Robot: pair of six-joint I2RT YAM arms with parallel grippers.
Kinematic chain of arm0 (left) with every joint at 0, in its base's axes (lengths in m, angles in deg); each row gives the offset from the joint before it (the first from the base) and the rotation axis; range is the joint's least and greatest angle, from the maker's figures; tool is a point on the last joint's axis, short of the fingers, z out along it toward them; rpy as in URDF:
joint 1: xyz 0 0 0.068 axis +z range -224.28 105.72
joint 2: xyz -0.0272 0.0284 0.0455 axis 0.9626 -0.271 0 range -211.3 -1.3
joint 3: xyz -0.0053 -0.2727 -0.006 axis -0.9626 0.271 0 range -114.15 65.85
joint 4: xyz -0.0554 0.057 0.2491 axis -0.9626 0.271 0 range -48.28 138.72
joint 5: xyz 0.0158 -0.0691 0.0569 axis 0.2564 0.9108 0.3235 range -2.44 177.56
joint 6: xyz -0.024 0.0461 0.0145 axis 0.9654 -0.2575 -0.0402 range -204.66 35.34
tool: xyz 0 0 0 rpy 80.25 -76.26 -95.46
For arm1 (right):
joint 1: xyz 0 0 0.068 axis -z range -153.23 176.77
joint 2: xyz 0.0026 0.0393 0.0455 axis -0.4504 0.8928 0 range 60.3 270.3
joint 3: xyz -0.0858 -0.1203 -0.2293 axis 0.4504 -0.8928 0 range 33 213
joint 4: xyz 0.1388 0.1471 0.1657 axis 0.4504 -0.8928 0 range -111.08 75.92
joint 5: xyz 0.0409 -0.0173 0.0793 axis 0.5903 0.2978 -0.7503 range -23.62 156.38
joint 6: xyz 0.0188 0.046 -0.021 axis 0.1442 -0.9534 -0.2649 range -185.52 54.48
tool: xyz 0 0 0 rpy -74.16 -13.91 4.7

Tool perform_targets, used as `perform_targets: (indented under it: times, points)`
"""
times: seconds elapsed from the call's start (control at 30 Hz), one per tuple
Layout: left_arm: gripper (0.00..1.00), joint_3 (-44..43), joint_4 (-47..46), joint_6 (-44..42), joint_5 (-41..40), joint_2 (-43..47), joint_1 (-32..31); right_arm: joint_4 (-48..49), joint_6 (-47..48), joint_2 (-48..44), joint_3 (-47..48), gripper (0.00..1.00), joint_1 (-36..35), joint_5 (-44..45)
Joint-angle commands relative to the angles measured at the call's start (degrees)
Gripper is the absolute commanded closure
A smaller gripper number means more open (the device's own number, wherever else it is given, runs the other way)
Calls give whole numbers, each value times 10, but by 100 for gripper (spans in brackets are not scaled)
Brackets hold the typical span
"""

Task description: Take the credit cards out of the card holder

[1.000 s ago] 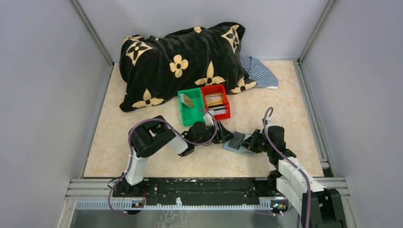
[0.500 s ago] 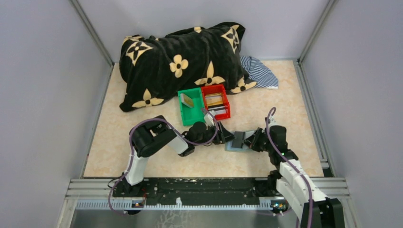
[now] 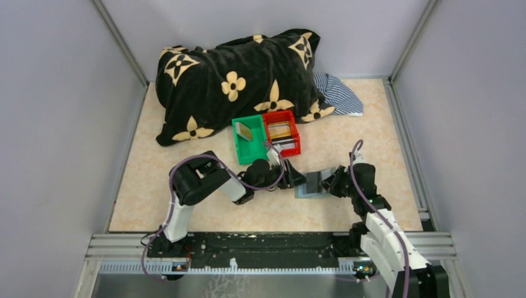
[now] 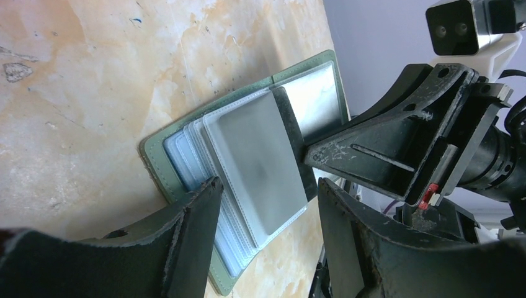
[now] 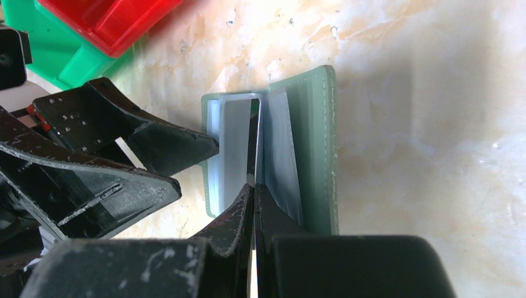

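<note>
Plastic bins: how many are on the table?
2. The green bin and the red bin stand side by side before the black blanket, which could hide others.

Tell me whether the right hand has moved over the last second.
Yes, slightly: the right hand, pinching a dark card at the card holder, has edged farther from the front rail, away from the left gripper.

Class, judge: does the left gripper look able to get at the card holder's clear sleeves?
Probably yes. The left gripper is open, its fingers either side of the clear sleeves of the card holder, nothing between. The right gripper pinches a dark card beside them.
</note>
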Motion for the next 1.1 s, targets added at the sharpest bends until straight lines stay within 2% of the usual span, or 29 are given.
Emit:
perform_targets:
  times: [0.0,0.53,1.07]
  points:
    - [34,4,65,-6,25,-28,-8,-5,15,-27,38,100,9,37]
    - [34,14,58,-9,27,-20,-4,-70,-13,-106,50,100,9,117]
    - [34,20,44,-8,31,-18,-2,-110,-13,-138,102,100,9,130]
